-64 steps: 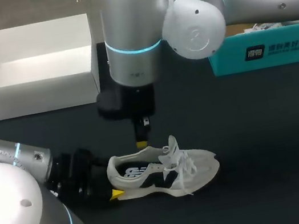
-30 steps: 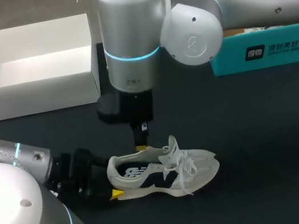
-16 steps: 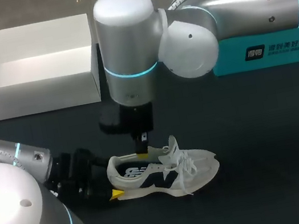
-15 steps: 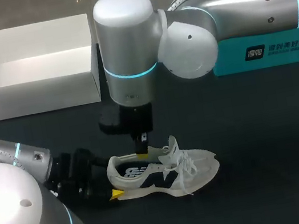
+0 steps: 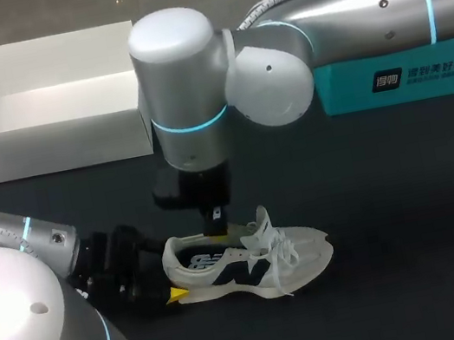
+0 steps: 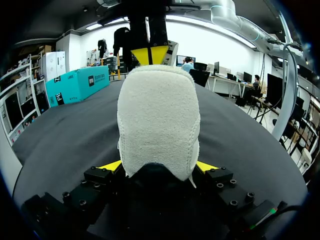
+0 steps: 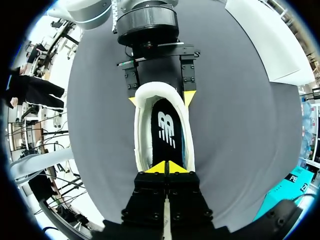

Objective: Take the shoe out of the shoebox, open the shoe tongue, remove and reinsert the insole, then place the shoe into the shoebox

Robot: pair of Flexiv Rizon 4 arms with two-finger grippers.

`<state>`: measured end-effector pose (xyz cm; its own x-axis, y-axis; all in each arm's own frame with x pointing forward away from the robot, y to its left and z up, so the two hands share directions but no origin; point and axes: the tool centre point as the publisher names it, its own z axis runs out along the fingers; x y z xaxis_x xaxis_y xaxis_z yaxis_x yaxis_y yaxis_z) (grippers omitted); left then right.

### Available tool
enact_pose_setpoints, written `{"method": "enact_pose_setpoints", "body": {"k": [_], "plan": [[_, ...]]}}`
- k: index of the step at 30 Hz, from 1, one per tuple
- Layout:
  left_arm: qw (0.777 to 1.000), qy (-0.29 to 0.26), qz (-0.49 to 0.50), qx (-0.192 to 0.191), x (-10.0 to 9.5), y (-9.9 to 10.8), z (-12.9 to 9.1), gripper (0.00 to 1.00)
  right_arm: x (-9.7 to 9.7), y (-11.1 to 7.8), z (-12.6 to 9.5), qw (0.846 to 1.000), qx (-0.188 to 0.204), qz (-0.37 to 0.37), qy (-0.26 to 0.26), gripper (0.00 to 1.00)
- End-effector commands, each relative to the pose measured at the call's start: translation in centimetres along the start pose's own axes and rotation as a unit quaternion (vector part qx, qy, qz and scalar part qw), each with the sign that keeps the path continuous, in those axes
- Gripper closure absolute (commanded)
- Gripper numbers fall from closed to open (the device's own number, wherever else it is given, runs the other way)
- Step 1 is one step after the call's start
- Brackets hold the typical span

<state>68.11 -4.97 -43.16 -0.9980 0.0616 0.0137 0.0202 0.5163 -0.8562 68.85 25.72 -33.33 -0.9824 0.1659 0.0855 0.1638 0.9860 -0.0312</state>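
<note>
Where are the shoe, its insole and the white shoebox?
shoe [image 5: 306, 258], head view, on the toe.
insole [image 7: 165, 131], right wrist view, on its printed middle.
shoebox [image 5: 56, 146], head view, on the front wall.

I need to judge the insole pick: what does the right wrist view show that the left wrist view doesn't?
Only right wrist: the dark insole inside the shoe, just ahead of the shut right gripper. Only left wrist: the heel from behind, hiding the inside. Both: the left gripper clamping the heel, the right gripper at the opening.

teal box [image 5: 346, 94]: white print on its side, too small to read | insole [image 7: 161, 150]: white logo mark
</note>
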Motion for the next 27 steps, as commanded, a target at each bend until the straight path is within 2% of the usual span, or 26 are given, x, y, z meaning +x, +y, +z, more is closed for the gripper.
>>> {"method": "enact_pose_setpoints", "body": {"k": [1,13,19,27], "plan": [[1.000,0.001,0.000,-0.002,-0.5,1.4,1.1,1.00,0.0,0.1,0.9,1.000,0.008,0.011,-0.001,1.00],[1.000,0.001,0.000,-0.002,-0.5,1.4,1.1,1.00,-0.9,-1.1,2.2,0.999,0.013,0.026,-0.020,1.00],[1.000,0.001,0.000,-0.002,-0.5,1.4,1.1,1.00,-1.7,-0.8,3.1,0.999,0.009,0.019,-0.024,1.00],[1.000,0.001,0.000,-0.002,-0.5,1.4,1.1,1.00,-1.9,-0.6,3.8,1.000,0.001,0.014,-0.019,1.00]]}}
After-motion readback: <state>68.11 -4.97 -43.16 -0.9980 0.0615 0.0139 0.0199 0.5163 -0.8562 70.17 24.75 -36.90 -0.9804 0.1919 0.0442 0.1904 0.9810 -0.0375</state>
